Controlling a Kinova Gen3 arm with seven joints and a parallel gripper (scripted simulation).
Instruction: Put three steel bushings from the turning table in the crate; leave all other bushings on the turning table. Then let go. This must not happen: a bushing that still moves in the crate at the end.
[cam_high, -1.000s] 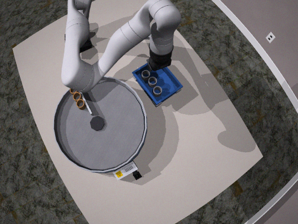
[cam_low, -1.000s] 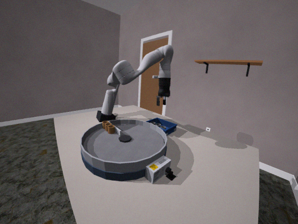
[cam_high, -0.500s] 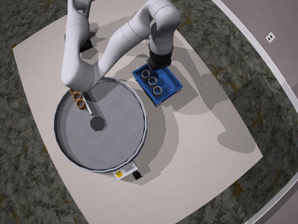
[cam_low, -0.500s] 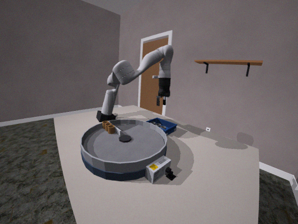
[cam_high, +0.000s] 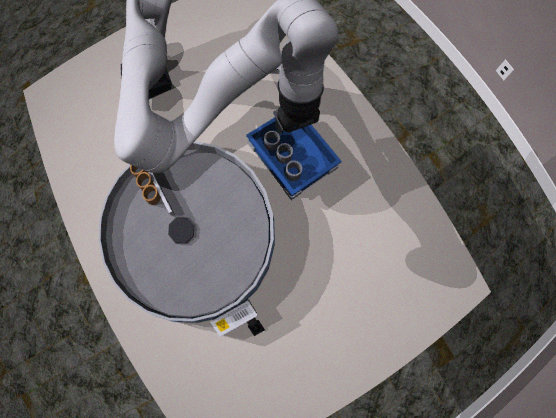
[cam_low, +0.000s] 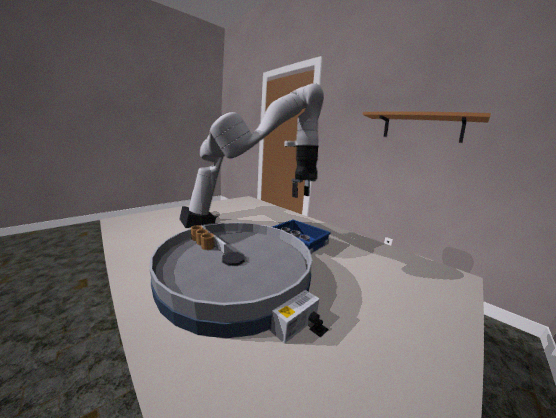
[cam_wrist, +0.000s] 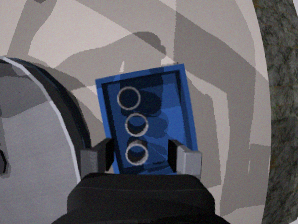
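Three grey steel bushings stand in a row in the blue crate (cam_high: 325, 154) (cam_wrist: 191, 110), along its side nearer the turning table (cam_high: 220, 270) (cam_low: 260, 287) (cam_wrist: 40, 150). In the wrist view they are a far bushing (cam_wrist: 129, 109), a middle bushing (cam_wrist: 136, 135) and a near bushing (cam_wrist: 137, 164). Several orange-brown bushings (cam_high: 151, 201) (cam_low: 207, 242) stand in a row on the turning table; the arm partly covers them in the top view. My gripper (cam_low: 301, 192) (cam_wrist: 141, 150) is open and empty, high above the crate, pointing down.
A pale bar (cam_high: 162, 195) (cam_low: 218, 241) runs beside the orange-brown bushings towards the dark hub (cam_high: 181, 230) (cam_low: 233, 258). The turning table has a raised rim. A white box (cam_high: 242, 314) (cam_low: 296, 316) with a black part stands at its front.
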